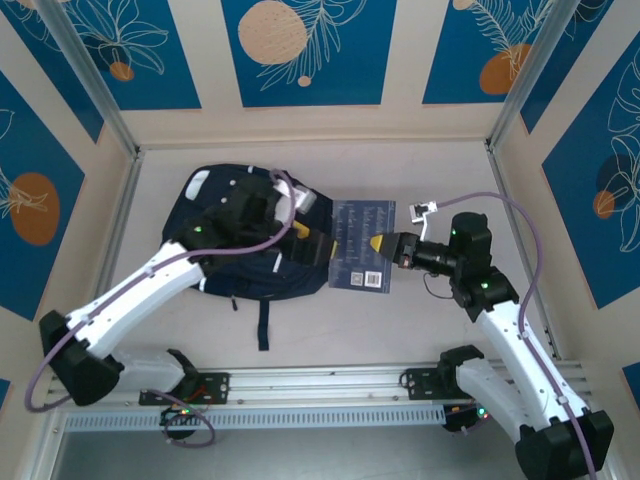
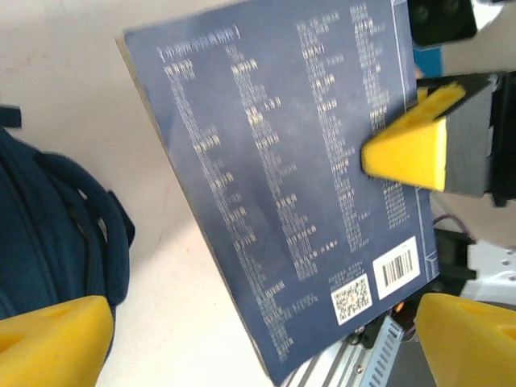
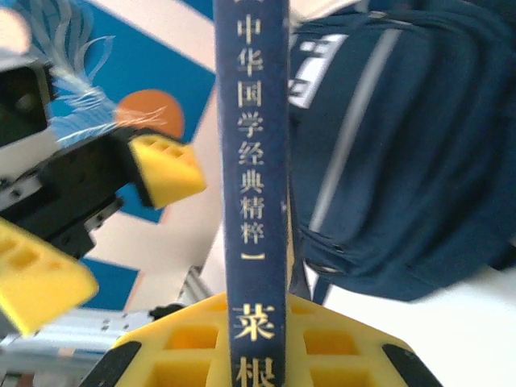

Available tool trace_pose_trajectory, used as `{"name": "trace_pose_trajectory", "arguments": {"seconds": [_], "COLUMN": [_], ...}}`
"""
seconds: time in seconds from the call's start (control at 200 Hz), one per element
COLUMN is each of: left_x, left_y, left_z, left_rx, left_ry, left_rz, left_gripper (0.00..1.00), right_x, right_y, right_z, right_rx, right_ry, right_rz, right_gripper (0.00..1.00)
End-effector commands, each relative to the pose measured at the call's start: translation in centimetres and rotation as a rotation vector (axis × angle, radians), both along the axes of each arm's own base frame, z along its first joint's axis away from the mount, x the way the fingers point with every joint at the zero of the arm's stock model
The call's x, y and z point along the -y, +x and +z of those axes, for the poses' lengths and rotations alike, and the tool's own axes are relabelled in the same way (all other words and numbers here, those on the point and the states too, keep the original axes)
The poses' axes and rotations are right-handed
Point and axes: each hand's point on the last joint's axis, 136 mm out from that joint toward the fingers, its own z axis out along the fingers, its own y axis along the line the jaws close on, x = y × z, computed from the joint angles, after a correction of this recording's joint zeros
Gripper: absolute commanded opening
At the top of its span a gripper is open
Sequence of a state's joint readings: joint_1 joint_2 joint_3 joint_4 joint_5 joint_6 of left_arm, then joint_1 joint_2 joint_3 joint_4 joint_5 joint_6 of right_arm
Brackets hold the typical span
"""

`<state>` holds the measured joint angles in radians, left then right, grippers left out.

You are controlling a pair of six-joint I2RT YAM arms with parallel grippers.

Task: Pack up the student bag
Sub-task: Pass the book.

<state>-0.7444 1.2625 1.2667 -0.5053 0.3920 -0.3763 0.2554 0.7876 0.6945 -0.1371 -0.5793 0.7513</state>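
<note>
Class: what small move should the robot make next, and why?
Probably the right gripper should ease the book leftward toward the student bag: it is shut on the book, which lies right beside the bag, and the left gripper is open there.

Navy student bag lies flat, left of centre on the pale table.
Thin white stripes and a grey-white patch mark its fabric; one dark strap trails toward the table's near edge.
</note>
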Motion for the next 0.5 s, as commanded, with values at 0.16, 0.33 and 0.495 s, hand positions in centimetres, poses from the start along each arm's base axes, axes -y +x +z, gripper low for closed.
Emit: {"name": "trace_pose_trajectory", "arguments": {"seconds": [0.16,0.33,0.495], "left_x": [-0.2,0.1,0.4], "left_y": [-2.3,-4.1,-6.0], "left_z": [2.1,4.7,6.8], "left_rx": [0.022,0.044,0.043], "left_ry": [-0.121,-0.249,-0.379], "left_rz": [-0.159,-0.239,-0.331], "left_gripper": [1.00,0.98,0.89], "right_x": [-3.4,-3.9,-4.0], "right_y": [-5.6,-7.1,-7.2], "right_z": [8.7,10.2,10.4], "right_rx": [0.284,0.329,0.340], "right_ry": [0.171,0.204,0.202], "right_rz": [0.363,0.415,0.412], "right_gripper": [0.00,0.00,0.00]}}
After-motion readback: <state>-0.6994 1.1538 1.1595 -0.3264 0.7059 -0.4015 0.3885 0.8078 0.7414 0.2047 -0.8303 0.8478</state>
